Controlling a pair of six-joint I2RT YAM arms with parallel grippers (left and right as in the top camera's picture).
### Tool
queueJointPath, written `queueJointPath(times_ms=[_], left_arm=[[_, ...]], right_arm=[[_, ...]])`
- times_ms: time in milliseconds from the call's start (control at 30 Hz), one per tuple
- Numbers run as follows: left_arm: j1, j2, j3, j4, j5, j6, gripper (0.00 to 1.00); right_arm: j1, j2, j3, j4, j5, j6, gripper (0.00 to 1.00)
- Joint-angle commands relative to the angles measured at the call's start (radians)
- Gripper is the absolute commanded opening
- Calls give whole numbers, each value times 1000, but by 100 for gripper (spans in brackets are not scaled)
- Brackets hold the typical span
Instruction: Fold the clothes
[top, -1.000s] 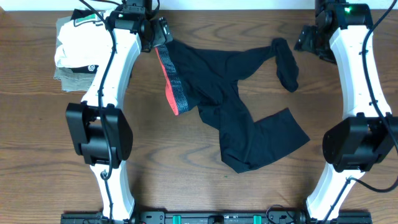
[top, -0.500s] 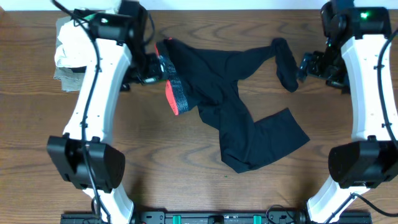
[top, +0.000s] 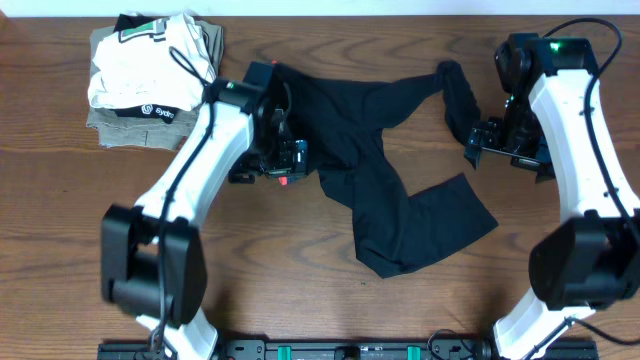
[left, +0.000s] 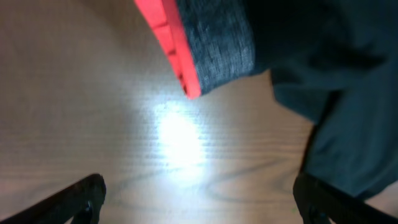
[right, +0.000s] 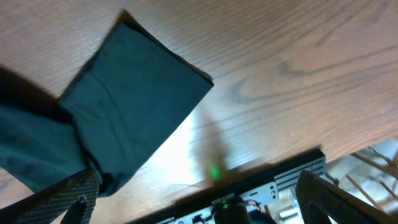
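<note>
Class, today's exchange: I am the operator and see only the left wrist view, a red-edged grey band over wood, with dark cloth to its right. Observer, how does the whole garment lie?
Observer: The black pants sprawl unfolded across the middle of the table, one leg reaching toward the far side, the other bent toward the near edge.
Operator: Where is the other arm?
Observer: The right tool hangs open beside the far leg's cuff, gripping nothing.
Operator: Anything else out there?
Observer: A stack of folded clothes sits at the far left corner.
</note>
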Motion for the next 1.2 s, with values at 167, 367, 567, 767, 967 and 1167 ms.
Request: queueJointPath(times_ms=[167,367,567,767,967,1167], left_arm=[[2,-71,-173,208,61,22,98],[1,-71,-284,352,90,46,98],[1,-71,-370,494,92,52,98],[1,-70,-398,576,159,89,98],[1,-61,-398,627,163,93,98],[1,-26,-398,637,171,92,98]], right_arm=[[29,-107,-109,72,-20,7,99],[47,-106,-167,107,-24,7,99],[68,-106,-216,152,-25,8,99],[71,-106,-266,176,-24,27,99],[71,-106,-314,194,-24,38,99],[71,-106,-340,227,-25,53,99]])
